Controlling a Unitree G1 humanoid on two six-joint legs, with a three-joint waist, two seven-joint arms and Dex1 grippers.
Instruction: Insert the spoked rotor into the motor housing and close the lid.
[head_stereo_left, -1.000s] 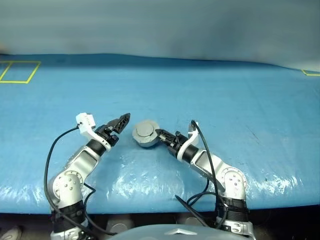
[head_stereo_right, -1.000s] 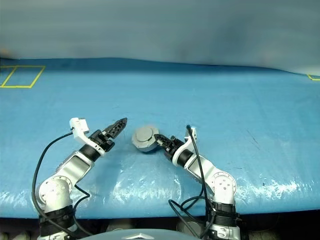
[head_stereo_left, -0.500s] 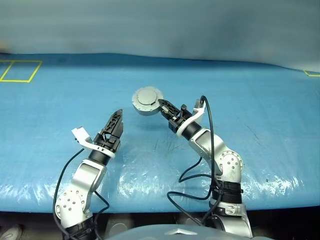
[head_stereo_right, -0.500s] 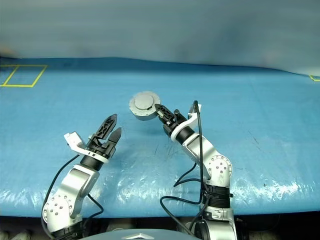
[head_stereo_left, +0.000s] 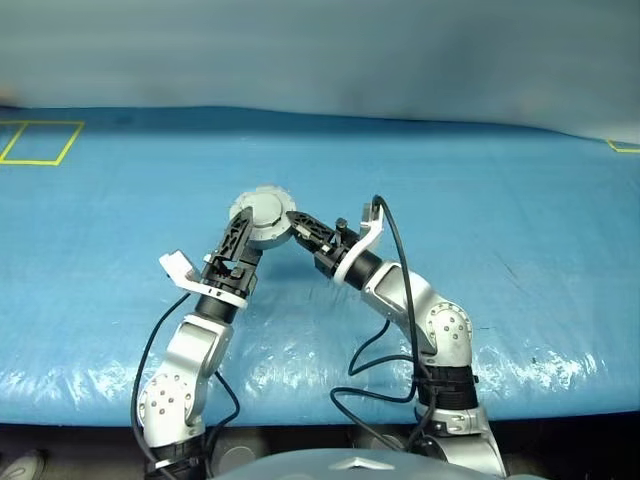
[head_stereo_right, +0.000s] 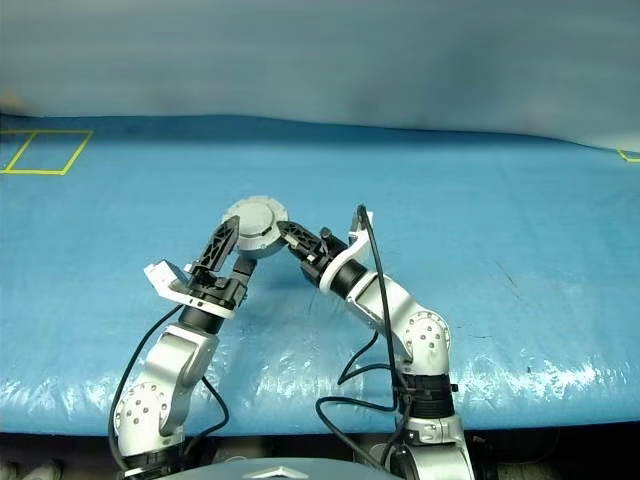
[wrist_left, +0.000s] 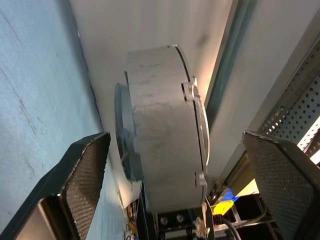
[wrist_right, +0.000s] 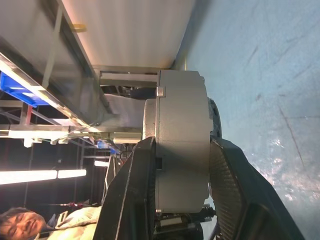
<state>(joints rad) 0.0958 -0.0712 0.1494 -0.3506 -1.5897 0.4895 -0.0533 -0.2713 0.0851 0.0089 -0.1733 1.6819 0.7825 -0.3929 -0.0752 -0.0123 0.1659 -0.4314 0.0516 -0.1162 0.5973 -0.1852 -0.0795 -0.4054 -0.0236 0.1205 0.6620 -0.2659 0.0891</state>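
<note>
Your right gripper (wrist_right: 175, 190) pinches the round grey metal motor housing (head_stereo_left: 263, 217), lid on, aloft over the blue-covered bench's (head_stereo_left: 480, 180) middle. Your left gripper (wrist_left: 175, 165) straddles it, fingers spread. Judged step: handover or final pressing; next, close the left squarely across both faces.

- Work surface: blue sheet (head_stereo_left: 500, 200), glossy and wrinkled along the near edge
- Yellow outlined rectangle (head_stereo_left: 40, 142) marked at the far left corner of the sheet
- Plain grey wall (head_stereo_left: 320, 50) behind the sheet
- Metal shelving frame (wrist_right: 75, 90), long ceiling lights (wrist_right: 30, 175) and a seated person (wrist_right: 30, 225) beyond the surface
</note>
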